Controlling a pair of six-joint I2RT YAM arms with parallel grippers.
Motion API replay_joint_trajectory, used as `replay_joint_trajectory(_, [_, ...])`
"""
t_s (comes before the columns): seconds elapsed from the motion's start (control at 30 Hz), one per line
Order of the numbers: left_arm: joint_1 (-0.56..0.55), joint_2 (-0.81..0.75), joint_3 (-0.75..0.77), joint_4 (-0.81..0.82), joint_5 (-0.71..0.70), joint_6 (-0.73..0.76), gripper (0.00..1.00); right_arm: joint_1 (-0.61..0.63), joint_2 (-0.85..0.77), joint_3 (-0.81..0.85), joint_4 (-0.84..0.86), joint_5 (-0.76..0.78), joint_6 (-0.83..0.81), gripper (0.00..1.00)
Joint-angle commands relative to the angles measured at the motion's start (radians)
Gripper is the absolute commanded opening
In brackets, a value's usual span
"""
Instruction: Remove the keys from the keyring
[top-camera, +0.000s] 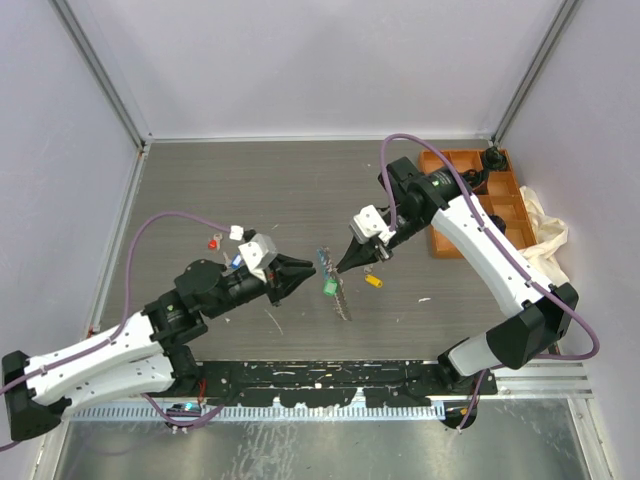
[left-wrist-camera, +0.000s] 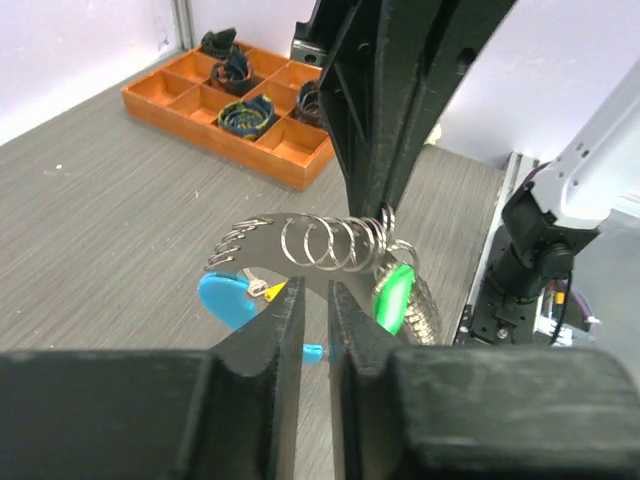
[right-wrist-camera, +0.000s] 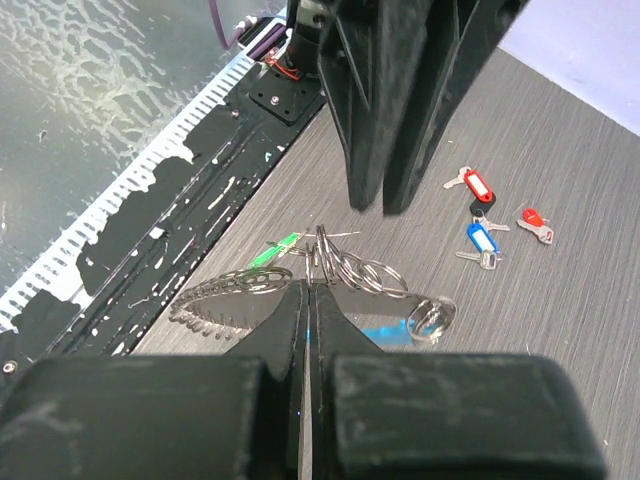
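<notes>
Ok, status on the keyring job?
Right end effector shut on keyring. Left end effector slightly open, empty, just short of it. Green key on keyring; red key, blue key loose on table. Nothing in the way.

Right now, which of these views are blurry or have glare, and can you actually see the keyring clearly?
Top view: evenly lit and sharp, but the keyring is tiny. Left wrist view: the fingers nearest the lens are soft, the keyring crisp. Right wrist view: the keyring is sharp, with mottled glare on the metal sheet at upper left and soft near fingers.
</notes>
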Motion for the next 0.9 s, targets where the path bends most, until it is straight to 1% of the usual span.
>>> replay_joint_trajectory(0.0, [-0.004, -0.136, -0.068, 0.064, 0.063, -0.045, 0.22, -0.014, -0.034, 0.000, -0.006, -0.082, -0.004, 0.01])
replay_joint_trajectory(0.1, [-0.003, -0.177, -0.123, 0.137, 0.144, -0.121, 0.31, -0.021, -0.034, -0.013, -0.006, -0.092, -0.010, 0.01])
replay_joint_trajectory(0.23, [-0.004, -0.139, -0.155, 0.252, 0.211, -0.260, 0.38, -0.027, -0.037, -0.024, 0.004, -0.100, -0.005, 0.01])
replay_joint_trajectory(0.27, [-0.004, -0.118, -0.156, 0.281, 0.216, -0.289, 0.39, -0.028, -0.039, -0.026, 0.020, -0.098, 0.013, 0.01])
replay_joint_trajectory(0.33, [-0.003, -0.094, -0.143, 0.288, 0.208, -0.329, 0.38, -0.030, -0.044, -0.032, 0.077, -0.093, 0.098, 0.01])
replay_joint_trajectory(0.4, [-0.004, -0.076, -0.103, 0.250, 0.188, -0.356, 0.36, -0.030, -0.047, -0.037, 0.131, -0.082, 0.188, 0.01])
replay_joint_trajectory(0.47, [-0.004, -0.062, -0.066, 0.197, 0.156, -0.376, 0.34, -0.030, -0.054, -0.045, 0.203, -0.066, 0.332, 0.01])
replay_joint_trajectory(0.57, [-0.005, -0.042, 0.005, 0.071, 0.080, -0.407, 0.34, -0.031, -0.070, -0.063, 0.323, -0.030, 0.539, 0.01])
replay_joint_trajectory(0.63, [-0.004, -0.031, 0.040, -0.007, 0.020, -0.425, 0.34, -0.030, -0.084, -0.085, 0.382, 0.000, 0.641, 0.01])
replay_joint_trajectory(0.77, [-0.004, -0.015, 0.078, -0.075, -0.067, -0.450, 0.35, -0.030, -0.111, -0.130, 0.477, 0.048, 0.801, 0.01])
replay_joint_trajectory(0.87, [-0.004, 0.035, 0.151, -0.172, -0.104, -0.455, 0.34, -0.030, -0.125, -0.152, 0.545, 0.068, 0.889, 0.01])
